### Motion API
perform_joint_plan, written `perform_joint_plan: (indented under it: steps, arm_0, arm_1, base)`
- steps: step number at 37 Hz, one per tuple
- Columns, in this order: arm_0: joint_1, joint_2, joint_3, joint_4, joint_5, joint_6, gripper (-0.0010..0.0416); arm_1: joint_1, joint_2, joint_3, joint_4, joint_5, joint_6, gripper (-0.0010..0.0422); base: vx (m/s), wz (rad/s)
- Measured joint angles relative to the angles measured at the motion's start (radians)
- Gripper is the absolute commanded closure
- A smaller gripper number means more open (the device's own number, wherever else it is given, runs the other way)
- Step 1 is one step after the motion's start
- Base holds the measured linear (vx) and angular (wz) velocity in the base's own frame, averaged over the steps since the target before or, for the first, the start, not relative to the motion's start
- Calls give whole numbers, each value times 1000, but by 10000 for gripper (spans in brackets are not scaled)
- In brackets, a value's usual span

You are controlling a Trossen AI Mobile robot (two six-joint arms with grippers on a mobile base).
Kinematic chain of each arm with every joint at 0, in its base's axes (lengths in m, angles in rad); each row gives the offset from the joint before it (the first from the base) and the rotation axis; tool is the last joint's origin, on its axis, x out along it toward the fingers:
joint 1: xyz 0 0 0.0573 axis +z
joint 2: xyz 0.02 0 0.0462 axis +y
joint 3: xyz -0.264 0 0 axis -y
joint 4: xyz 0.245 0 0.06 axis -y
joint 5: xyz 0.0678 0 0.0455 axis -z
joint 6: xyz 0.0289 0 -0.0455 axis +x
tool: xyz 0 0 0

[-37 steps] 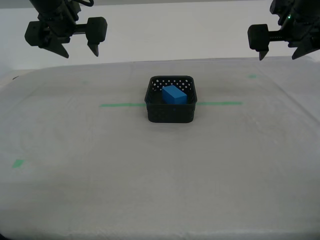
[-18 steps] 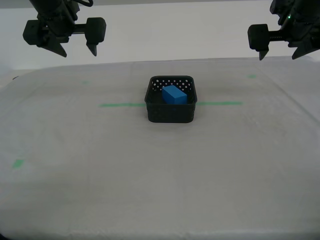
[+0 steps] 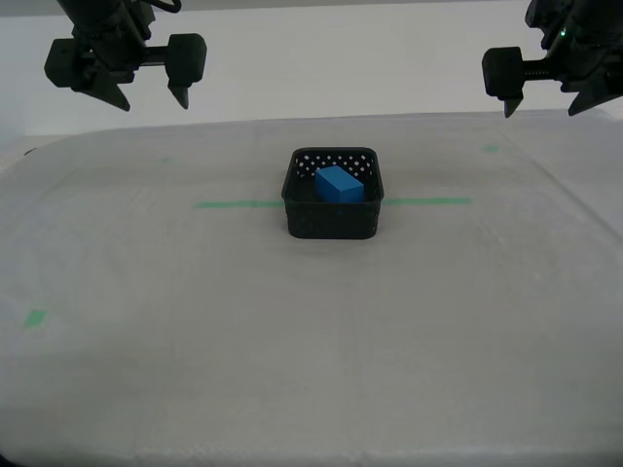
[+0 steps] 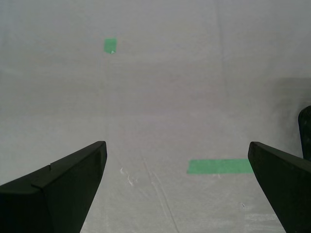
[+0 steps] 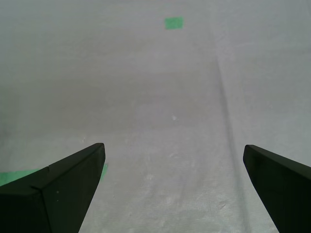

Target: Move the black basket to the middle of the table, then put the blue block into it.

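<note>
"Pale grey-white table point(image 3: 311, 370) fills your exterior view; a thin green tape line point(image 3: 238, 204) runs across it, yes?"

"Yes; and you'll find the black basket point(image 3: 332, 220) sitting on that line, about midway along the table; it stands upright."

"And your grippers?"

"My first gripper point(image 5: 173, 145) hangs above bare tabletop, jaws spread wide, nothing between them; my second gripper point(image 4: 177, 145) is likewise spread and empty, with an end of the tape just beside one finger."

"Where's the blue block point(image 3: 339, 185)?"

"Inside the basket, lying towards its far wall; you can see it well apart from both grippers."
</note>
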Motion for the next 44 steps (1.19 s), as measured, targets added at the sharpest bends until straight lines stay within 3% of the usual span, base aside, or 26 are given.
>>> perform_joint_plan:
  steps: [44]
  arm_0:
    - [1, 0, 0, 0, 0, 0, 7]
  arm_1:
    - [0, 0, 0, 1, 0, 0, 12]
  base:
    - [0, 0]
